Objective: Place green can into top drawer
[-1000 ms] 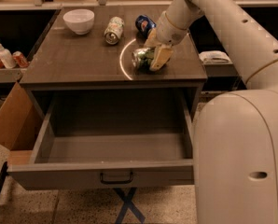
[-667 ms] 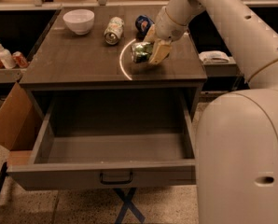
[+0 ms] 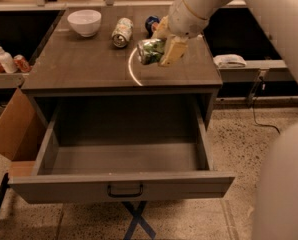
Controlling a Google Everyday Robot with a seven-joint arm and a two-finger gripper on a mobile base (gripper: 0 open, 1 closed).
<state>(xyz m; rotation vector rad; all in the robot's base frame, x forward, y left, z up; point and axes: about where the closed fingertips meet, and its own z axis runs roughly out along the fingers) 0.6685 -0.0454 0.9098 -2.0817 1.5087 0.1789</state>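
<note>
**Green can lifted off bench, drawer open and waiting**

The green can [image 3: 148, 50] is held on its side in the pincer [image 3: 163, 46], which is clamped on it, one pale finger seen in front and one behind. Compared with a second ago, can and pincer have been raised a little, and the can is now seen clear of the bench [image 3: 74, 66], above its right-centre part. The lift is judged done; the carry forward and down to the top drawer [image 3: 64, 186] is left. The drawer is pulled fully out below the bench front, and nothing is seen inside it. The can is not yet over the drawer.

Counts: three cans are noted, namely the held green one, one paler can [image 3: 121, 32] lying on the bench near the back, and one blue can [image 3: 151, 22] partly hidden behind the pincer. One white bowl [image 3: 84, 22] is noted at back left. One cardboard box [image 3: 14, 131] is seen left of the drawer.
</note>
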